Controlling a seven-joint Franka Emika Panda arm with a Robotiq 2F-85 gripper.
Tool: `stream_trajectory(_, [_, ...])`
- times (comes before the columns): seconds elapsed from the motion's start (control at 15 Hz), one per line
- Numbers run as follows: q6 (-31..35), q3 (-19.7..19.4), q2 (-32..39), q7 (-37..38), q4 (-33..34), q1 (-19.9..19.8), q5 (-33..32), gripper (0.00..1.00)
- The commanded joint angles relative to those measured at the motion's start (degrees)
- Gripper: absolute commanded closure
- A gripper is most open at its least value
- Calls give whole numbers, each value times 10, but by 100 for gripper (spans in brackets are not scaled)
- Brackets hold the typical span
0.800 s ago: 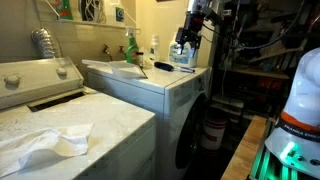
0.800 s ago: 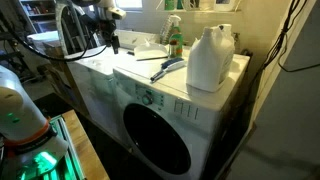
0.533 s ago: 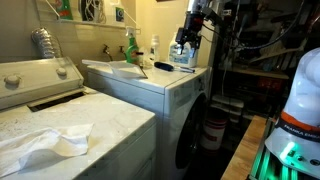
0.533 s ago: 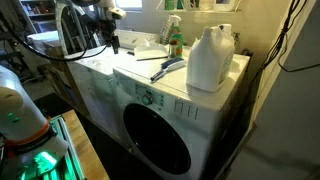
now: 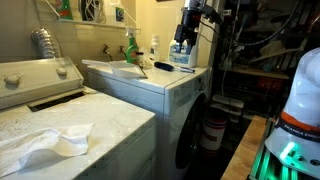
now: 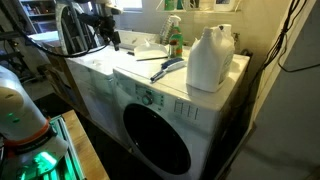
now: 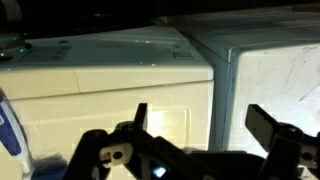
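Above one end of the white washing machine (image 5: pixel 150 78), the tool (image 5: pixel 183 45) hangs in the air, touching nothing. In the wrist view its fingers (image 7: pixel 140 115) stand wide apart, with only pale appliance panels showing in the gap. The thing nearest it is a dark brush (image 5: pixel 163 67), which lies flat on the washing machine, lower than the tool and a little to one side of it. In an exterior view the brush (image 6: pixel 170 68) lies between the tool (image 6: pixel 108 38) and a white jug (image 6: pixel 210 58), which stands upright at the opposite end. A green spray bottle (image 6: pixel 174 40) stands behind the brush, against the wall.
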Motion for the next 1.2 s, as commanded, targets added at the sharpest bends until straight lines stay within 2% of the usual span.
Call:
stream_trajectory(0.0, [-7,22,34,-45,53,20,-42,0])
stream_trajectory(0.33, [11,45,92,-125,120,42,-103,0])
stream_trajectory(0.47, [50,48,120,-166,138,52,-109,0])
stream_trajectory(0.53, [60,49,135,-173,147,55,-105,0])
stream_trajectory(0.6, [41,46,102,-147,127,50,-95,0])
stream_trajectory(1.13, [59,49,150,-176,160,58,-88,0])
